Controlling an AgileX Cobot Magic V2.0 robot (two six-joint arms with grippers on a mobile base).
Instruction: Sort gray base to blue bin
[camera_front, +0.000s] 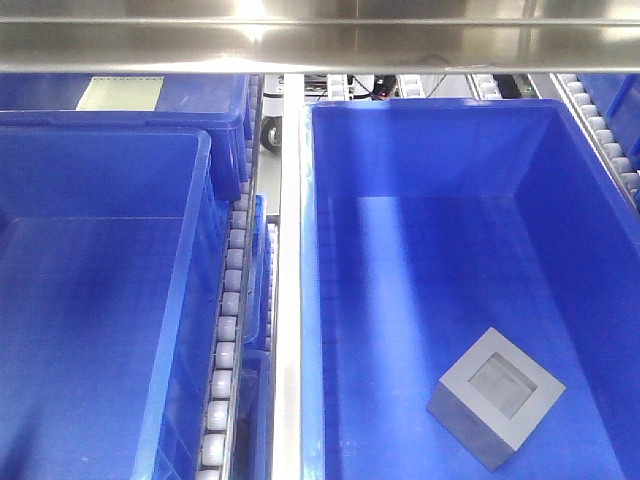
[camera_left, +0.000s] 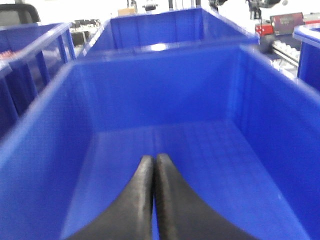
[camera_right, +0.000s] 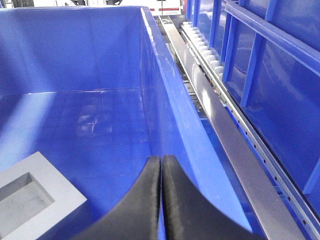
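Fingers first: both pairs are pressed flat together with nothing between them, the right gripper in its wrist view and the left gripper in its own. Biggest thing in sight is the blue bin on the right side of the front view, deep, thick rimmed, with a faint grid on the floor. A second blue crate sits across a metal rail and a strip of white rollers, and the left wrist camera is looking down into a crate that holds nothing I can see, so my guess is that's the one on the left. Now the small stuff: the gray base lies on the floor of the right bin, toward the near right corner, recess face up, turned so a corner points at the camera. In the right wrist view the same block shows at the lower left, so it's off to the left of the closed right tips and below them, close by but not touching. Right arm is clearly the nearer one. No real long axis, it's cube-like, so any grab would want the fingers squared to two opposite flat sides. Honestly it looks already sorted.
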